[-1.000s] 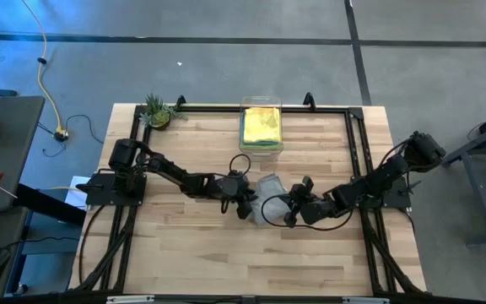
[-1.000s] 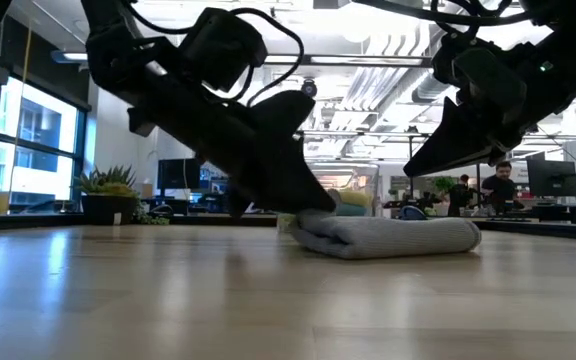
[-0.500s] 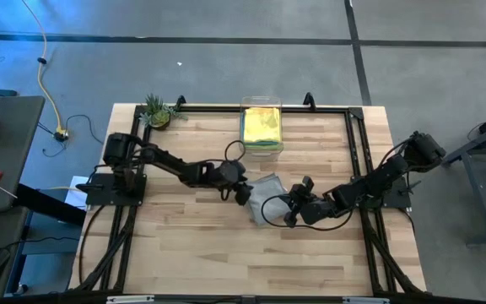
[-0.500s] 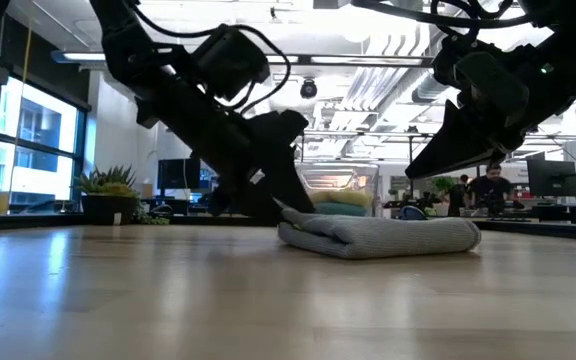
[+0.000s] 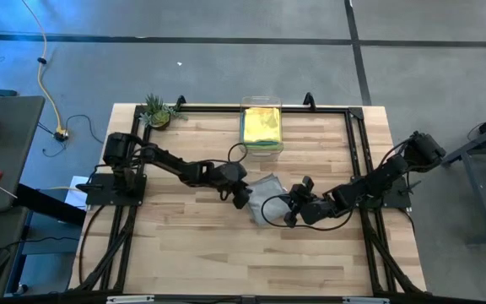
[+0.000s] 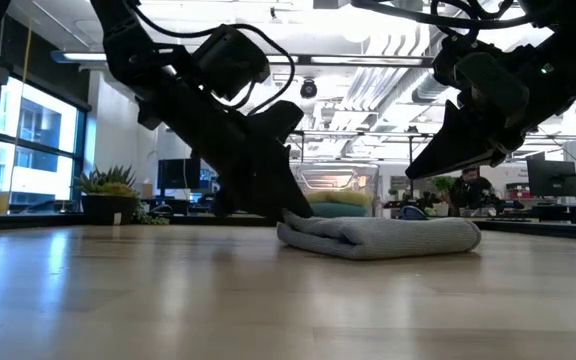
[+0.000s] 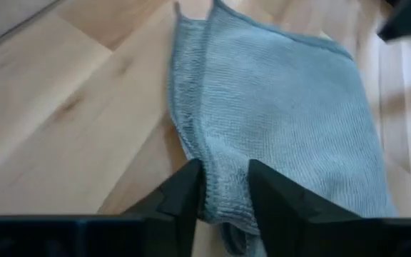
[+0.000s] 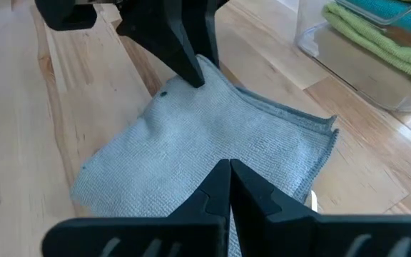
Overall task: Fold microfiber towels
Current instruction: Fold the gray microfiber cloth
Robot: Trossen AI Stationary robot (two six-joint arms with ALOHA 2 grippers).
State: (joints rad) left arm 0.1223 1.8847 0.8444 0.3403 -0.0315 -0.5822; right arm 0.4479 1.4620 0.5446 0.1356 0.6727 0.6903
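Observation:
A grey microfiber towel (image 5: 270,196) lies folded and flat at the middle of the table; it also shows in the low view (image 6: 388,237). My left gripper (image 7: 223,196) is at the towel's left corner, closing on it. My right gripper (image 8: 230,168) is shut and hovers a little above the towel's right part, touching nothing; in the low view (image 6: 413,172) it stands clear of the cloth. More towels, yellow, green and teal, lie stacked in a clear bin (image 5: 261,127). My left gripper has the grey towel's left corner (image 7: 225,182) between its two fingers, at the folded rim where layered edges run side by side. The fingers (image 8: 193,70) slant down from the table's left. The towel lies flat and slack on the table.
The clear bin with its stacked towels (image 8: 366,43) stands at the far edge behind the grey towel. A small potted plant (image 5: 156,111) sits at the far left corner. Bare wood lies toward the near edge.
My left gripper has moved a little toward the table's far edge along the towel's left end and has turned slightly. The grey towel has stayed where it was.

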